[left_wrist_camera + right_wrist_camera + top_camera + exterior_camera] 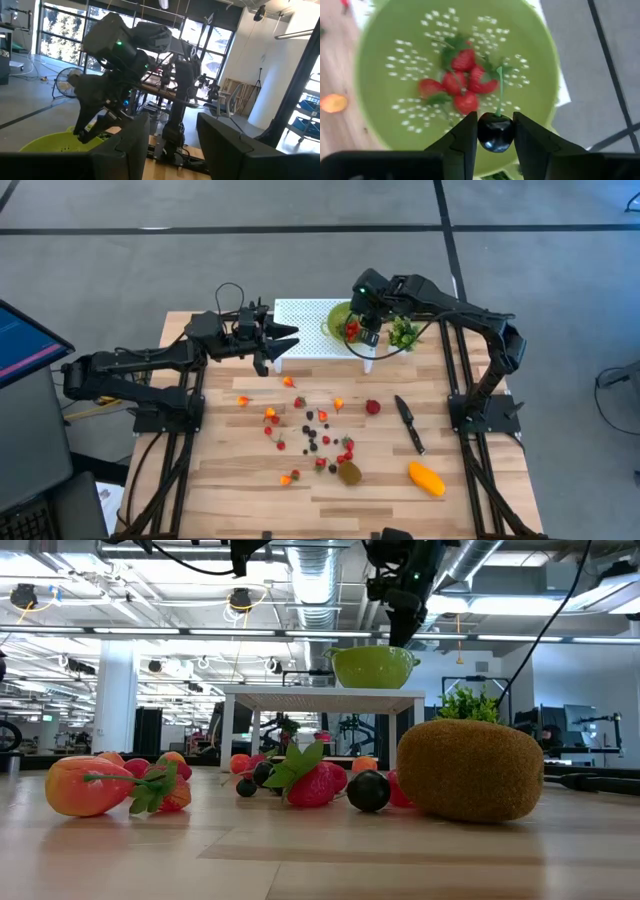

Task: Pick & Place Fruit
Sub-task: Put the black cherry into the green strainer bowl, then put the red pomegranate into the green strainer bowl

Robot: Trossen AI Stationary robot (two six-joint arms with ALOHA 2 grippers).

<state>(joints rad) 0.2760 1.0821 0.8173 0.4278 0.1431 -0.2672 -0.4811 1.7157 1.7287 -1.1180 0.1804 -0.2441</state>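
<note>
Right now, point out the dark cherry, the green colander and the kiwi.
dark cherry [495, 131], right wrist view, its round body between the claw's fingers.
green colander [385, 45], right wrist view, bare inner wall.
kiwi [470, 770], low view, fuzzy side.

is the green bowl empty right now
No, several strawberries already lie in the green bowl beneath the right end effector.

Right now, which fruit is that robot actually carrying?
Find the white raised stand at the table's far edge, with the perforated green bowl on it. Above the bowl, the right gripper pinches a glossy black cherry with a green stem; the bowl's fruit are red strawberries.
</note>
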